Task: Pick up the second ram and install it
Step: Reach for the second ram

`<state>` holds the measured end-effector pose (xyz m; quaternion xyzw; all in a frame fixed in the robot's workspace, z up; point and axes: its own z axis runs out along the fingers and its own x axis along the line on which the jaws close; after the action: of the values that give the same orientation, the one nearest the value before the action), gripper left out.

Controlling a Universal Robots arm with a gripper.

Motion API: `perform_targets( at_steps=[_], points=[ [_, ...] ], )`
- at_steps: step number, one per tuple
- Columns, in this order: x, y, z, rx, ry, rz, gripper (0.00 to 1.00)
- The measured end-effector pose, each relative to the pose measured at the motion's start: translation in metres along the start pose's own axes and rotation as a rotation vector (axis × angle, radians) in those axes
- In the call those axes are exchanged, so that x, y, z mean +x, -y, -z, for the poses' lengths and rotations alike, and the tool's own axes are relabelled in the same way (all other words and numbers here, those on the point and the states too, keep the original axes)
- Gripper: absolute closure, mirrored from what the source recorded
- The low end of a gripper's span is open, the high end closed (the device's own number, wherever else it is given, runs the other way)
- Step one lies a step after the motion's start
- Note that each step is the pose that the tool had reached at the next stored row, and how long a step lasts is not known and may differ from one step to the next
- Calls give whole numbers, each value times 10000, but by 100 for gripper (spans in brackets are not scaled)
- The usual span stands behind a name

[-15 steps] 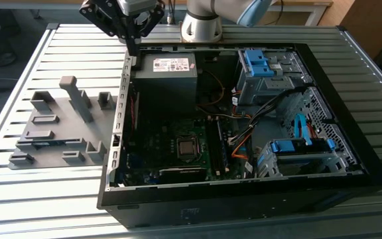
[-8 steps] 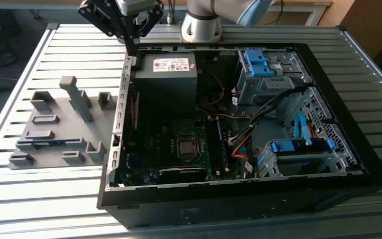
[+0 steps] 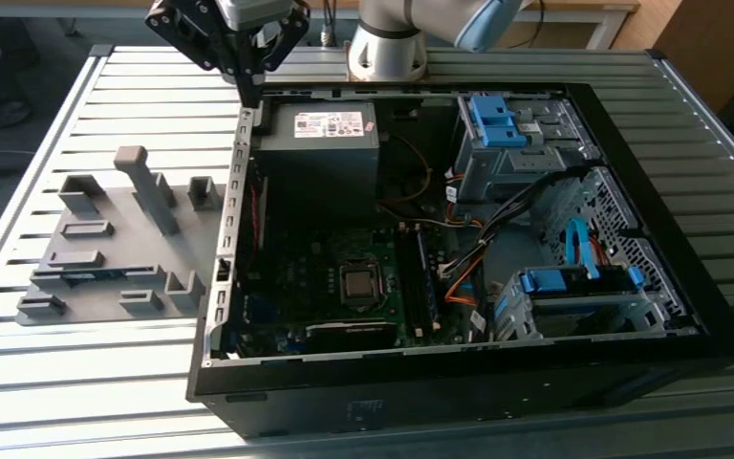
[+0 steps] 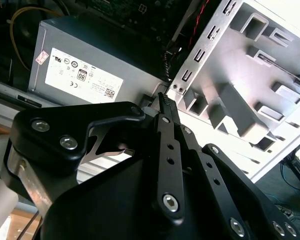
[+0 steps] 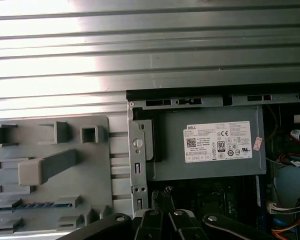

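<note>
Hanging above the rear corner of the open computer case (image 3: pixel 469 392), just over its metal edge and next to the grey power supply (image 3: pixel 322 143). Drawn narrow at the claw (image 3: pixel 249 94), tips meeting and gripping nothing. Same closed pinch on the claw (image 4: pixel 163 98) in the second wrist view, with black links folded in behind it, and on the claw (image 5: pixel 162 216) in the first wrist view, poised over the case's edge strip. Not picked up, the second ram (image 3: pixel 84 278): seated on edge in a slot of the grey holder plate (image 3: pixel 125 239), toward that plate's near end in the exterior view, well apart from the claw. Seen also in the first wrist view as a slim dark stick with a bluish row along it, the second ram (image 5: pixel 32 205), lying in a low slot near a tall post (image 5: pixel 47 167). Flat on the slatted metal counter (image 3: pixel 74 402), the grey holder plate, just beside the case on the exterior view's left. Inside the case: motherboard (image 3: pixel 329 277) on the floor, bright-blue drive-bay clips (image 3: pixel 495 120) toward the exterior view's right, orange and black cables (image 3: pixel 463 277) between. Behind the case, the robot arm's base (image 3: pixel 386 48) on the counter.
</note>
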<state>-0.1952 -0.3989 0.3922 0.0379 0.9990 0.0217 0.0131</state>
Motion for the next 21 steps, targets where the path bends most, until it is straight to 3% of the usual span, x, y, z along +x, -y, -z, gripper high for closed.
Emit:
perform_targets(
  at_steps=[21],
  points=[
    [60,5,0,0,0,0,89]
  ],
)
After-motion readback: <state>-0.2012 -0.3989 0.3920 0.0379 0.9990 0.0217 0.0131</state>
